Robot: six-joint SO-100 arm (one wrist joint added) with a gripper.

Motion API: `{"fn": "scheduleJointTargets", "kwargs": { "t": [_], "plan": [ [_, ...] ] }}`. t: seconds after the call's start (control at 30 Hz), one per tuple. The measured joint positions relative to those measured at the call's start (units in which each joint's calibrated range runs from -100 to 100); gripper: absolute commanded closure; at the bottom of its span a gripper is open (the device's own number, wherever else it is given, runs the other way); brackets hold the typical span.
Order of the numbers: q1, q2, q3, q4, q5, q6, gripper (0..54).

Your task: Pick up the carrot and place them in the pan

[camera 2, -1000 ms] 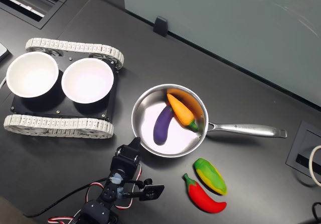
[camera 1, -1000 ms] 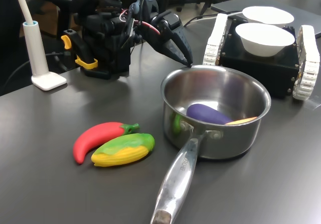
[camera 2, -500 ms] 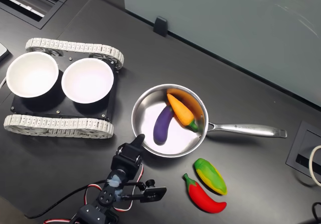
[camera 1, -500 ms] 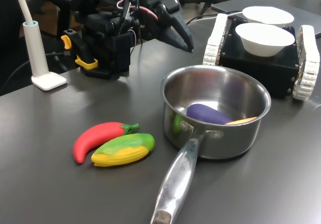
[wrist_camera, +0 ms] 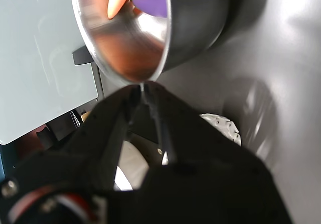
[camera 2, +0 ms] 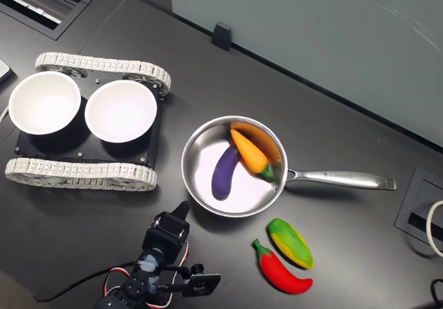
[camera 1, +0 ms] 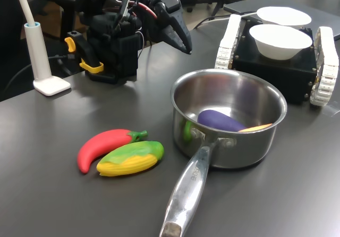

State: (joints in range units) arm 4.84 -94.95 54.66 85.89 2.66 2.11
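We find the carrot [camera 2: 249, 151] lying inside the pan [camera 2: 201, 149], beside a purple eggplant [camera 2: 223, 172], so the placing looks done. Our gripper [camera 2: 181, 208] hangs empty at the pan's seven o'clock in the second exterior view, jaws closed, clear of the rim.

The arm [camera 1: 114, 40] is matte black with red, white and perhaps black wires, a yellow clamp [camera 1: 87, 61], and a pointed black hand [camera 1: 183, 45].

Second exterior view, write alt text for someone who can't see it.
A steel pan on a dark table holds the carrot and a purple eggplant. The gripper, jaws shut, sits outside the rim; a toy corn and chili lie nearby.
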Motion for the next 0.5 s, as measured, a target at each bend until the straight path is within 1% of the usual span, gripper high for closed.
{"fn": "scheduleJointTargets", "kwargs": {
  "t": [0.1,0.3,0.5],
  "plan": [
    [0.0,-0.3,0.2,1.0,0.0,0.0,53.4],
    [-0.1,-0.5,3.5,2.7,0.0,0.0,53.4],
    [-0.1,-0.5,5.6,3.7,0.0,0.0,53.4]
  ]
}}
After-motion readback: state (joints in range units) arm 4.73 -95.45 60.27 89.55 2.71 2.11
